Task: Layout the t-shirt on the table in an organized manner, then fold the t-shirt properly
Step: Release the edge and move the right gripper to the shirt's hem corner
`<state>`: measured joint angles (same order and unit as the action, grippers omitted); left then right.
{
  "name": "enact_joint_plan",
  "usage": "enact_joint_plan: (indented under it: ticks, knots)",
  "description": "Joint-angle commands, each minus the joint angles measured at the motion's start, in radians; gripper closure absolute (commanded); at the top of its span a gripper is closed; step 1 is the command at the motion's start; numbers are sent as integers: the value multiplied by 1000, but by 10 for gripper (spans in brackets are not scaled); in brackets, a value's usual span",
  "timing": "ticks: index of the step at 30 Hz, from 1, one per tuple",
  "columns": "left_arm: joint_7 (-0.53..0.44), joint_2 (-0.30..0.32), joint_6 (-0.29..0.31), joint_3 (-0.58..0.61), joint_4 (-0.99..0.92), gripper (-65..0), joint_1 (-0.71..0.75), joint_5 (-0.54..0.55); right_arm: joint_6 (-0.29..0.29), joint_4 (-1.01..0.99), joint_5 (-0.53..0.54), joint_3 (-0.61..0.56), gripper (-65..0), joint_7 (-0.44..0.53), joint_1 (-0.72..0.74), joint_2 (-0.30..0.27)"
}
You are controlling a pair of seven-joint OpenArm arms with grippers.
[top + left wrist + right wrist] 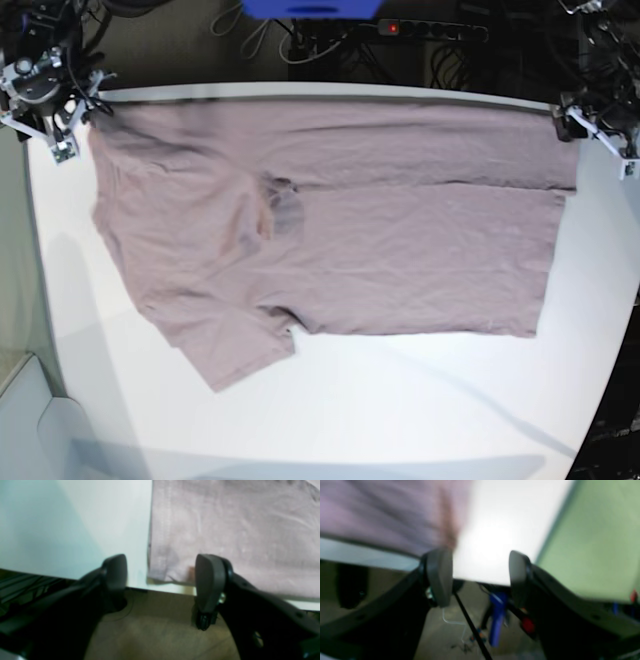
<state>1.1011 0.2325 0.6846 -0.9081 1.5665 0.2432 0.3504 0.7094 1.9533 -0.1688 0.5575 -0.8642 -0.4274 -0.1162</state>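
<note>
One t-shirt (pixel 400 250), one table (pixel 400 400), two grippers (pixel 160 580) (pixel 480 580).

At the far side of the base view, loose cables are lying across the dark floor. A bright blue rounded object (pixel 310 8) is showing at the frame's top, blurred. Tangled black cables (pixel 470 62) are trailing to the right. In the left wrist view, a dull brown floor (pixel 160 630) is spreading below. In the right wrist view, a pale green flat panel (pixel 595 542) is filling the right side, and a thin white wire (pixel 452 622) is curling over the floor.
</note>
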Motion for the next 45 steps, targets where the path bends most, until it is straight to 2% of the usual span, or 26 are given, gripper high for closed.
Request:
enact_joint_plan:
  ticks: [1,7,13,17,21,24,26,33,38,42,43,45]
  knots:
    - [-16,21,-1,-9,39,-417,-6,12,-11,18,7,16,-358,13,0,-9]
    - [-17,20,-1,-55,157,-417,-21,12,-11,14,5,106,-362,13,58,-10]
    - [-16,26,-1,-99,205,-418,-127,8,-11,13,5,172,-363,13,138,-13]
    - [-16,44,-3,-92,194,-420,-224,3,-11,13,7,78,-365,13,224,-70]
    - [-6,40,-7,-70,180,-420,-308,3,-11,-21,7,-100,-423,13,375,-124]
    - [-9,46,-13,-7,142,-420,-331,2,-11,-170,7,-235,-440,6,546,-136]
    - [-14,46,-13,10,134,-420,-333,2,-11,-314,7,-282,-444,6,651,-133]
    - [-14,51,-13,8,120,-420,-328,2,-11,-832,7,-313,-444,29,981,-130]
    - [-16,78,-13,7,91,-420,-311,2,-11,-1057,7,-311,-444,184,1059,-132]
    - [-17,95,-13,7,61,-420,-315,2,-18,-1156,7,-310,-444,280,1068,-132]
    - [-17,97,-13,8,53,-420,-319,2,-58,-1179,8,-310,-444,311,1068,-132]
    - [-17,97,-13,8,38,-420,-334,2,-99,-1225,10,-310,-444,363,1068,-132]
